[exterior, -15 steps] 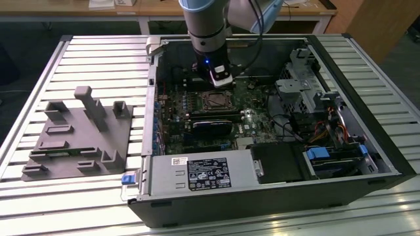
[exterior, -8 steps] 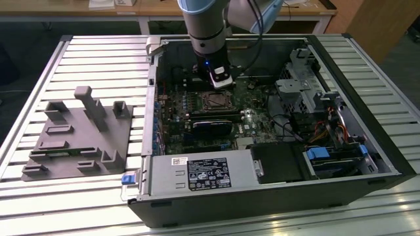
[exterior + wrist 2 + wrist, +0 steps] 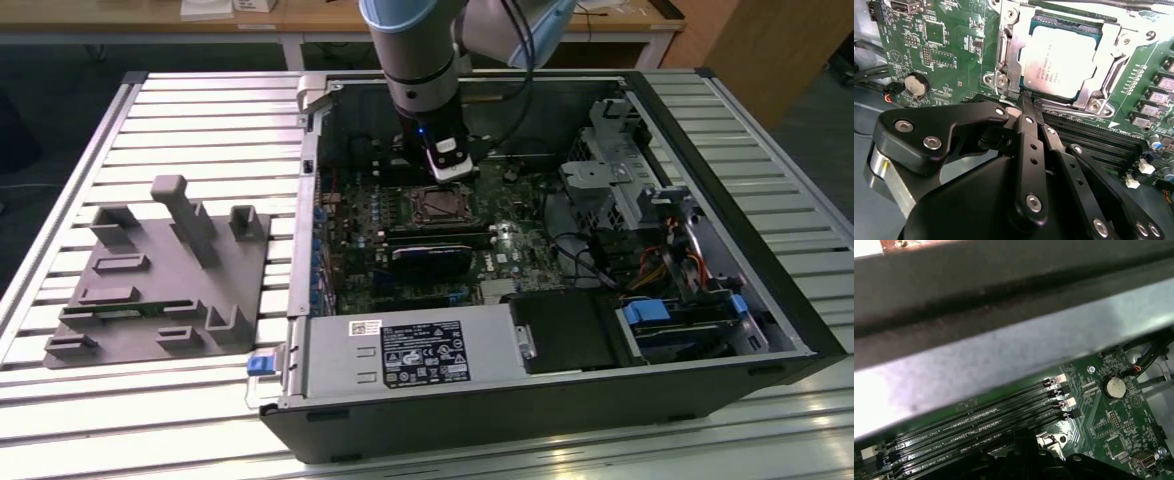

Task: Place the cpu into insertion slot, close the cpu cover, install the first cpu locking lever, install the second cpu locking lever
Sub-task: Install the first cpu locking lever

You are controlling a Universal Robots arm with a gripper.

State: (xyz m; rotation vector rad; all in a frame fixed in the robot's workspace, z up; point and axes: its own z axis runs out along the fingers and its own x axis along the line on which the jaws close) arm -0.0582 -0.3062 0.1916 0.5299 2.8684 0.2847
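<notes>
Occlusion: in the second wrist view, black linkage of the gripper [image 3: 1023, 100] covered the near part of the green board [image 3: 954, 30]. In the first wrist view, a blurred grey metal band [image 3: 1004, 340], hard to identify, crossed above the board. Whether either locking lever was latched could not be told.

Count:
- One arm [image 3: 420, 60], reaching down into the case.
- One gripper, jaws pressed together with no gap at the tips, beside the edge of the cpu cover [image 3: 1011, 50]. Whether anything thin was pinched between them could not be told.
- One cpu [image 3: 1059, 62].
- One coin cell [image 3: 1114, 386].
- Four long memory slots [image 3: 979, 425], side by side.
- One grey fixture [image 3: 160, 280] on the slatted table [image 3: 200, 110], at the exterior view's left of the case.

Containers:
- The open computer case [image 3: 561, 405] lay on the table and held the board.
- The insertion slot [image 3: 438, 205] held the cpu, seated flat.
- The cover lay down over the cpu's edges, with the pale top showing through its window.
</notes>
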